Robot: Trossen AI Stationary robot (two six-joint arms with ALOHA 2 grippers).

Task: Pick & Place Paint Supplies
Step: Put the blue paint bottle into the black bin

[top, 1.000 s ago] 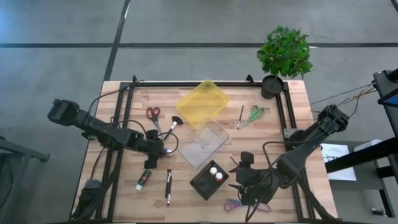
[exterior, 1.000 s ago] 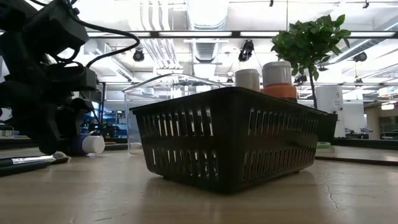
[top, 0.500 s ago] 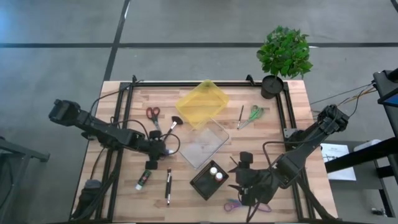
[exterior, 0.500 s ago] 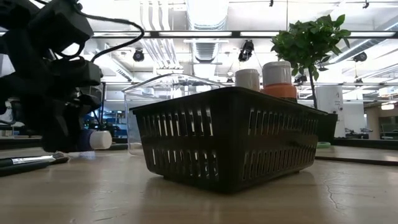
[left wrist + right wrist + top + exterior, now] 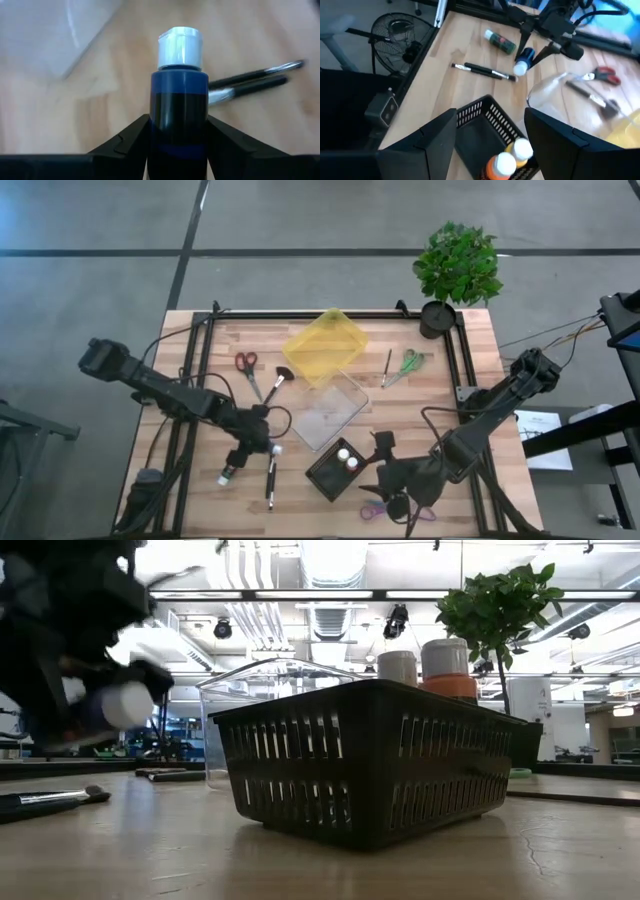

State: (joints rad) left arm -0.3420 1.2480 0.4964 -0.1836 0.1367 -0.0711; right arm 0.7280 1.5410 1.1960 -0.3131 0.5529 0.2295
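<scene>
Bottles, apparently two, already in black basket; left gripper clamps blue bottle beside it; right gripper gapes; green bottle remains.

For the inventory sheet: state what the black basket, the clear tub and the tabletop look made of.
Black basket: looks like moulded plastic, matt, with slotted walls.
Clear tub: probably plastic, glossy and see-through, the boards showing through it.
Tabletop: wood, pale strips with visible grain, like butcher block.

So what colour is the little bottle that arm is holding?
Dark blue bottle with a white cap, clearest in the left wrist view.
</scene>
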